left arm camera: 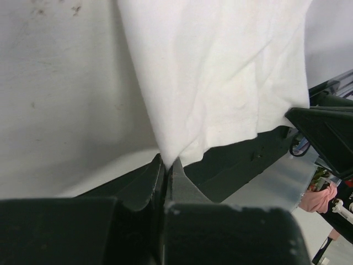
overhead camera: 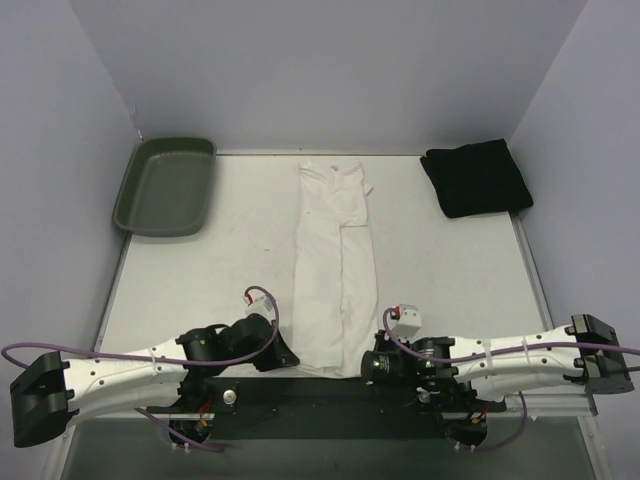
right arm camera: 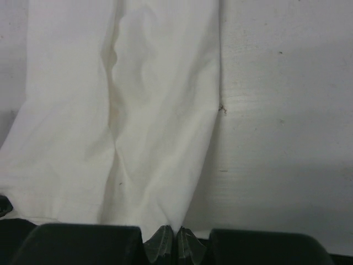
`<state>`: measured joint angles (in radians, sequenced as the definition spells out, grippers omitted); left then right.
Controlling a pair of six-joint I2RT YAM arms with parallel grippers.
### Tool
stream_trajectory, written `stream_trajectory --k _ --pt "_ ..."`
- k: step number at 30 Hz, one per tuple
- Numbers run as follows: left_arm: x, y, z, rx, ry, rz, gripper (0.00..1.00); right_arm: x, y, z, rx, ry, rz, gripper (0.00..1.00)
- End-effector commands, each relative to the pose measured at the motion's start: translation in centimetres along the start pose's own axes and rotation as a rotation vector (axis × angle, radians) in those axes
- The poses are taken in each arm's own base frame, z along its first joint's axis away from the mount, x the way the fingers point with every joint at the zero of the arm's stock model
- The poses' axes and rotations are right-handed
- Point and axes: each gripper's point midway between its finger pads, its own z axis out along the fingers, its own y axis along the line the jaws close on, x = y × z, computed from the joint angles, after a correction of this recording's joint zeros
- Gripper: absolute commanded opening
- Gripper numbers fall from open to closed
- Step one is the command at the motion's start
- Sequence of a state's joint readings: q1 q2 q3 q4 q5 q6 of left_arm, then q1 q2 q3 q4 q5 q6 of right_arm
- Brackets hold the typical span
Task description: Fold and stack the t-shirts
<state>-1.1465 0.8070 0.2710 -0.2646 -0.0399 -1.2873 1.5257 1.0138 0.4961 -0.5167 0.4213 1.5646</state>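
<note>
- Fingertips of the left gripper [left arm camera: 167, 163] were pressed tight together on the near left corner of the white t-shirt [left arm camera: 220, 72], with the cloth pinched between them.
- At the near right corner of the hem, the right gripper [right arm camera: 176, 234] was likewise closed. The cloth ran down into its tips, so it looked gripped, though the pinch itself was barely in view.
- The white t-shirt lay in the middle of the table [overhead camera: 230, 270] as a long narrow strip. Its long axis ran straight away from the arms, hem end nearest, between the two grippers.
- Each arm had its own corner and neither was nearer, so the next fold probably meant carrying the hem away along that axis.
- The black t-shirt [overhead camera: 476, 178] sat folded at the far right, well apart. A dark green tray [overhead camera: 165, 185] was at the far left.
</note>
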Motion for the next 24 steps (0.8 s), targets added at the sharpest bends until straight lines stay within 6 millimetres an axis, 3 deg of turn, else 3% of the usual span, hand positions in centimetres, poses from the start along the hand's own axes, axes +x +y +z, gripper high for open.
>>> stream_trajectory --k 1,5,9,17,19,24 --pt "-2.2 -3.5 -1.5 0.053 -0.076 0.048 0.00 -3.0 0.2 -1.0 0.029 -0.111 -0.062 0.00" --pt "-4.3 -6.2 -2.5 0.066 -0.123 0.100 0.00 -5.5 1.3 -1.9 0.022 -0.149 -0.067 0.00" --pt "-6.2 -7.6 -2.9 0.076 -0.145 0.117 0.00 -8.8 1.3 -2.2 0.046 -0.194 -0.050 0.00" --pt "-11.7 -7.6 -2.9 0.062 -0.204 0.112 0.00 -14.7 1.0 -2.6 0.092 -0.249 -0.015 0.00" --pt "-12.2 -8.4 -2.4 0.096 -0.163 0.110 0.00 -16.3 1.1 -2.4 0.096 -0.258 -0.004 0.00" --pt "-16.6 -9.5 -2.0 0.111 -0.214 0.106 0.00 -19.0 2.3 -1.9 0.083 -0.249 0.006 0.00"
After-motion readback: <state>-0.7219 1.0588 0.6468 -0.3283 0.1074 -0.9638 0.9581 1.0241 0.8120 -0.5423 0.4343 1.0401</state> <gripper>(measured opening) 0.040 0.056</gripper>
